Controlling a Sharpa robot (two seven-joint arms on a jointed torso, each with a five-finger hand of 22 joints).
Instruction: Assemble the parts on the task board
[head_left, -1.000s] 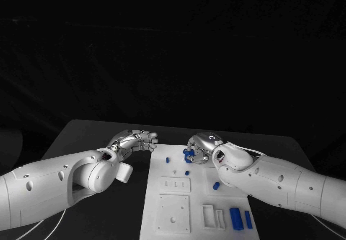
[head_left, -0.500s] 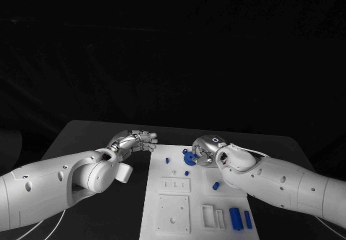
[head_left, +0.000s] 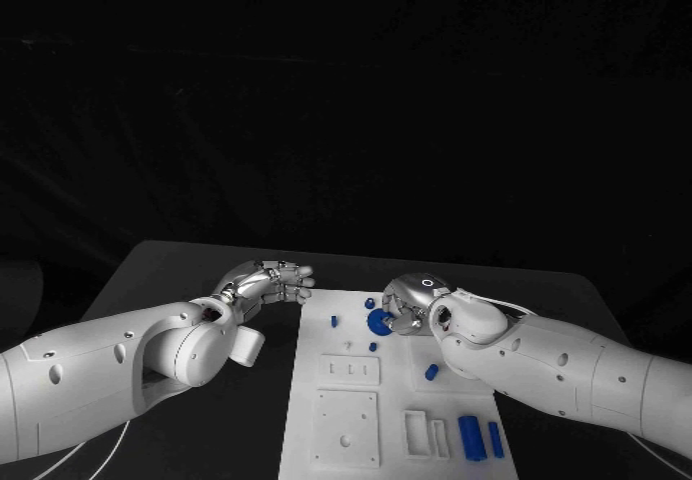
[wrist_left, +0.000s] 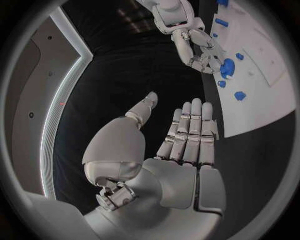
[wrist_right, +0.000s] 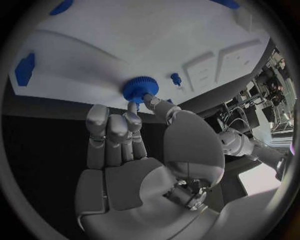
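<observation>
Right wrist view: blue gear (wrist_right: 140, 89) at right hand's (wrist_right: 134, 150) fingertips (wrist_right: 133, 106).

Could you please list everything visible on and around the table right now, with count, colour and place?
Table: one, black, under everything.
Task board: one, white, middle of the table, with raised square blocks and slots.
Gear: one, blue, round and toothed, at the board's far end, at the right hand's fingertips.
Small parts: four or so, blue, scattered on the board's far half.
Long parts: two, blue, side by side at the board's near right.
Left hand: one, silver, just off the board's far left corner, fingers partly curled, holding nothing.
Right hand: one, silver, over the board's far end, fingertips on the gear.
</observation>
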